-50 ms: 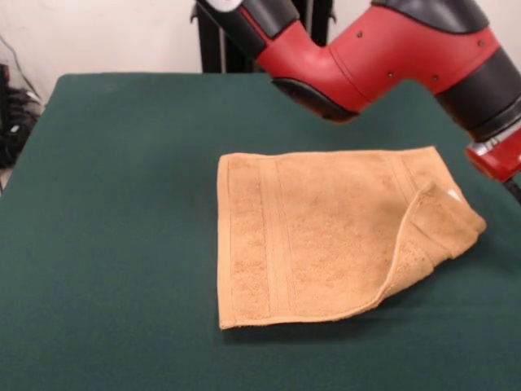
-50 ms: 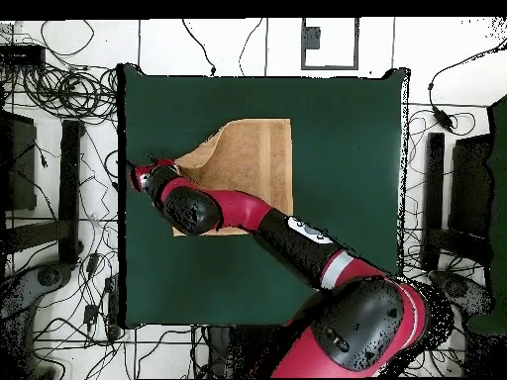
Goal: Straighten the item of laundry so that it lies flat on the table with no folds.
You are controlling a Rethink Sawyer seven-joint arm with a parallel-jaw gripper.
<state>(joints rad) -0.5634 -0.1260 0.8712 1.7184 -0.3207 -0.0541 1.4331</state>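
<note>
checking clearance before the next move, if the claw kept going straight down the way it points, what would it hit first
Probably the green table right beside the towel, near its folded-over corner. The claw sits at that edge in the overhead view; its height and tips are unclear, so it could clip the fold instead.

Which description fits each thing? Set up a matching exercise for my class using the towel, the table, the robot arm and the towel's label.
Things:
1. towel
2. table
3. robot arm
4. label

Descriptions:
A. dark green, covering most of the front view
B. small and white, by the folded corner
C. orange-tan, with one corner folded over
D. red and black, reaching over the towel

Pairs: 1-C, 2-A, 3-D, 4-B
</note>
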